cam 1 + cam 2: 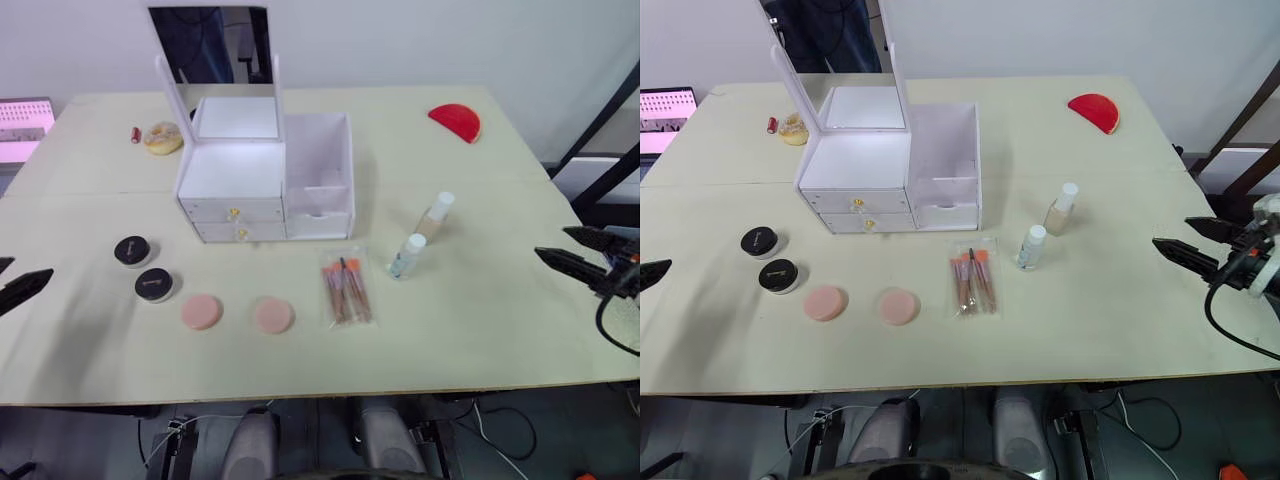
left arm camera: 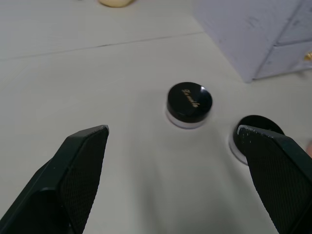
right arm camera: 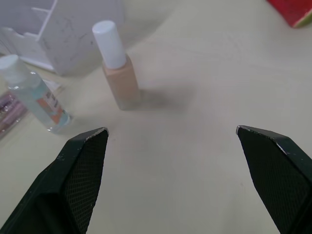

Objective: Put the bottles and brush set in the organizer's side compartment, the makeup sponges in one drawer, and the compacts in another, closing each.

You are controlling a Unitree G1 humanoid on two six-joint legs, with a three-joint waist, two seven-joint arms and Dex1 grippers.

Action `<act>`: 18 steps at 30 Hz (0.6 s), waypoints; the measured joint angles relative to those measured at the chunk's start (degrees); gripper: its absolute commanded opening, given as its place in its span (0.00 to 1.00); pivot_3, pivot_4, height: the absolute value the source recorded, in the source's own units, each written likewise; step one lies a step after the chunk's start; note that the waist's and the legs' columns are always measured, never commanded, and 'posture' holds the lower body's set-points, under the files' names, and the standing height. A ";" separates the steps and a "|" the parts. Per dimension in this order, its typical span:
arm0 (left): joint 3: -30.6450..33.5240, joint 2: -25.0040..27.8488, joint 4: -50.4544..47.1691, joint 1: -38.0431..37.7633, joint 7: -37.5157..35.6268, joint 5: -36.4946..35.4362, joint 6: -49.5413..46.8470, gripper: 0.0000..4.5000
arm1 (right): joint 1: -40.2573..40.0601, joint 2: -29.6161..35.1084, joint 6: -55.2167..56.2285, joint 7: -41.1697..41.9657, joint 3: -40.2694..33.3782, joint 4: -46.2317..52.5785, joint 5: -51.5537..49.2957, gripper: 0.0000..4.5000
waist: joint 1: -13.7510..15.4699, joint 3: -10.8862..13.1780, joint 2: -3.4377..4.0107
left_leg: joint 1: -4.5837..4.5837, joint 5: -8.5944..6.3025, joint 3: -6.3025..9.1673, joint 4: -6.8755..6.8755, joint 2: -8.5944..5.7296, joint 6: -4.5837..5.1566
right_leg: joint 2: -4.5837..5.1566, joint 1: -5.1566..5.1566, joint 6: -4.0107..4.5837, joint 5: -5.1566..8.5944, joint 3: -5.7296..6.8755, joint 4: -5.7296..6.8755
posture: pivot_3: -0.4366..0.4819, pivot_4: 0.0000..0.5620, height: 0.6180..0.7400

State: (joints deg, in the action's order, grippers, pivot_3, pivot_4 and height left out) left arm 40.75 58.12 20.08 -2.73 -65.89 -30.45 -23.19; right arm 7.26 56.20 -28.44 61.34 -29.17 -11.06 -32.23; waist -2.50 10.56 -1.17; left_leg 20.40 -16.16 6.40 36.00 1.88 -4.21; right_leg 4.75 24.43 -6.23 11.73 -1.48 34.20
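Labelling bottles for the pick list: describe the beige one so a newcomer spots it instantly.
Start at the white plastic organizer with the raised mirror mid-table. To the robot's right of it stand two small bottles; the beige foundation bottle is the farther one, opaque with a white cap, unlike the clear liquid bottle beside it.

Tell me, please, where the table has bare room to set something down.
Bare table lies right of the two bottles, toward the right gripper, and along the front edge below the sponges. It is crowded between the organizer, compacts and brush set.
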 measured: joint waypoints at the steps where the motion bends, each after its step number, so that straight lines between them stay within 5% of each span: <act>1: -1.22 -0.60 -2.10 0.07 0.17 -0.11 -0.37 0.99 | 0.53 -0.38 -0.13 -0.77 0.87 0.66 0.08 1.00 | 0.07 0.00 0.00 | 0.00 0.00 0.01 0.00 0.00 0.00 | 0.00 0.00 0.00 0.00 0.00 0.00 | 0.48 0.27 1.00; 8: -10.68 -4.21 -28.28 0.83 2.16 -6.71 -8.96 0.99 | 10.71 -3.45 -3.40 -4.84 9.64 6.25 0.22 1.00 | 0.02 0.01 0.00 | 0.01 0.00 0.01 0.01 0.00 0.00 | -0.01 -0.03 0.19 -0.15 -0.01 0.00 | 0.48 0.27 1.00; 18: -10.84 -4.14 -47.65 2.95 6.26 -20.65 -20.30 0.99 | 20.93 -8.88 -3.91 -7.57 18.58 -0.02 4.52 1.00 | 0.03 0.03 0.03 | 0.01 0.01 0.02 0.07 -0.01 0.01 | -0.02 -0.05 0.21 -0.14 -0.02 0.01 | 0.48 0.27 1.00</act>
State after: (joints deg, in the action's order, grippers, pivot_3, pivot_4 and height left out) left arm 29.91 53.98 -27.57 0.22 -59.63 -51.10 -43.49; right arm 28.19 47.33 -32.35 53.77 -10.59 -11.09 -27.71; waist -2.47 10.59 -1.15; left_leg 20.41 -16.16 6.42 36.07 1.88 -4.20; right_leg 4.72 24.38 -6.02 11.58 -1.50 34.22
